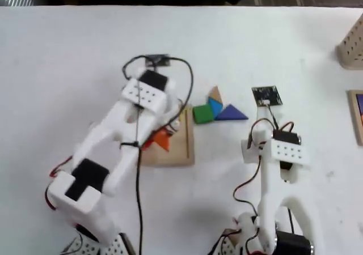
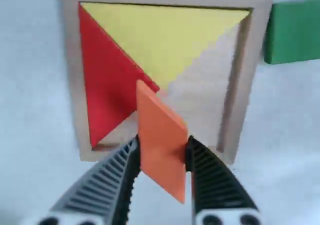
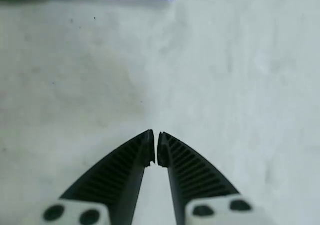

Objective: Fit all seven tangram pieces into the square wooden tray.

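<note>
— Over on the left half of the table [image 1: 68, 51], what has that arm got?

— An orange parallelogram [image 2: 160, 125]. The left gripper [image 2: 162, 145] is clenched on its two long sides and holds it across one rim of the wooden tray [image 2: 70, 85]. One tip reaches in to where the red triangle [image 2: 105, 90] and the yellow triangle [image 2: 165, 35] meet.

— Those two are in place?

— Both lie flat in the tray, short edges together, each along one wall. The remaining floor is plain wood.

— And where does the tray sit?

— Near the middle of the table, partly under that arm.

— What about the loose pieces?

— They're clustered off the tray's far right corner. The green square [image 1: 202, 114] is just beside the rim, and a light blue piece [image 1: 215, 106] touches it. A tan triangle [image 1: 215, 92] is just past that, toward the far edge. The dark blue triangle [image 1: 231, 114] is on the right of the cluster.

— And the other arm?

— The right gripper [image 3: 155, 147] is pinched together on nothing, over white table near the dark blue triangle.

— Anything at the right edge?

— A beige container with holes in its side, and the side of a second tray [image 1: 356, 119].
</note>
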